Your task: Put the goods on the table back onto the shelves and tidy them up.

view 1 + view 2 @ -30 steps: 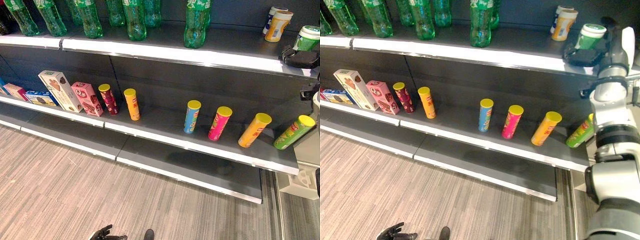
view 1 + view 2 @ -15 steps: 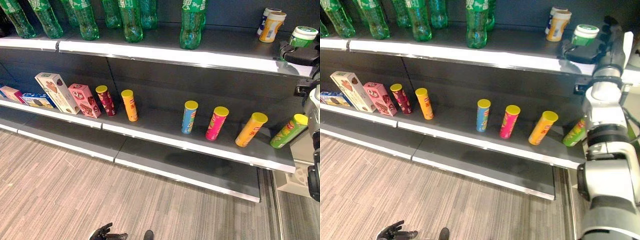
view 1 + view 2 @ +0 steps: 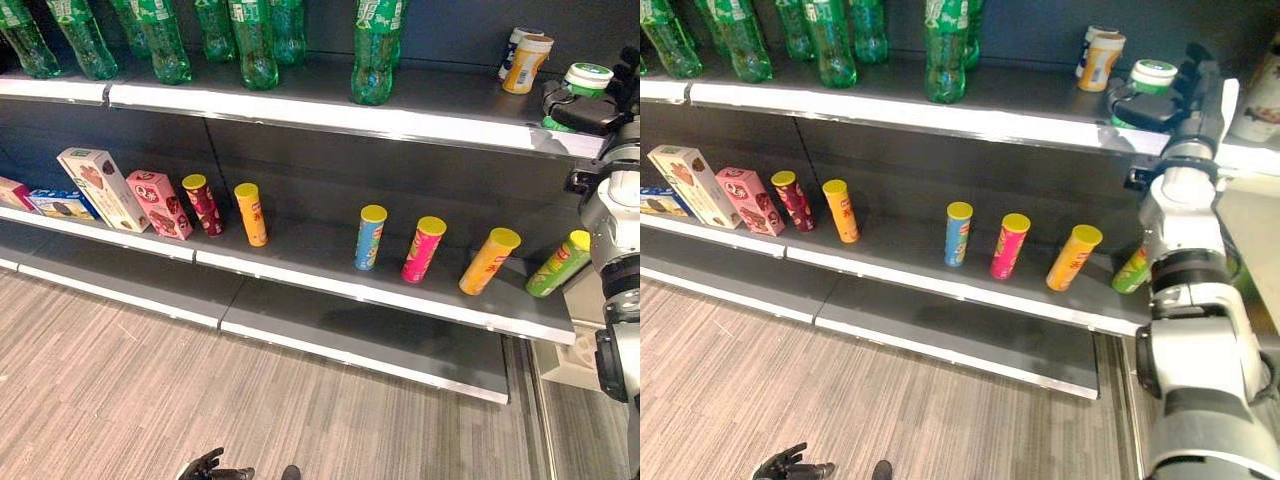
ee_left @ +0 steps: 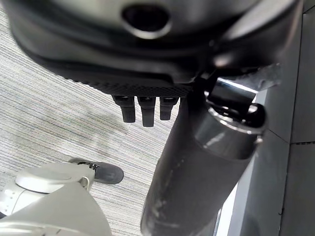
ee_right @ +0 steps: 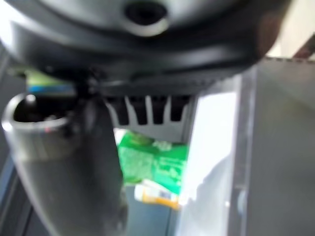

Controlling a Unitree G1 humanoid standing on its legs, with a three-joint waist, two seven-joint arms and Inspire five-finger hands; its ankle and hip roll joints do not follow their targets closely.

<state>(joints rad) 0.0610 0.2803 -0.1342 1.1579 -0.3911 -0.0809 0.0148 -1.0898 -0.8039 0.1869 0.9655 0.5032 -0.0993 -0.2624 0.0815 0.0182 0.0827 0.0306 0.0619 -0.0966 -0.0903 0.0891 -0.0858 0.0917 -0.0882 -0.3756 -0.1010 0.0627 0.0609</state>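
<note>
The right hand is raised to the front edge of the top shelf, at its right end, and lies against the green tub with the white lid — the hand is on the tub's near side, so the tub sits just beyond the palm, toward the back of the shelf. In the right wrist view the fingers hang over the tub's green label, but they are not curled round it, merely open and straight beside it. The tub stands upright, long axis vertical, on the shelf deck. An orange jar and a dark-blue-and-white jar stand farther back and to the left, apart from the tub.

The left hand hangs low near the floor, fingers loosely curled and empty — well apart from the tub. The right arm is therefore the nearer one. Judgement: any further move turns on pushing or setting the tub straight back, away from the edge.
</note>
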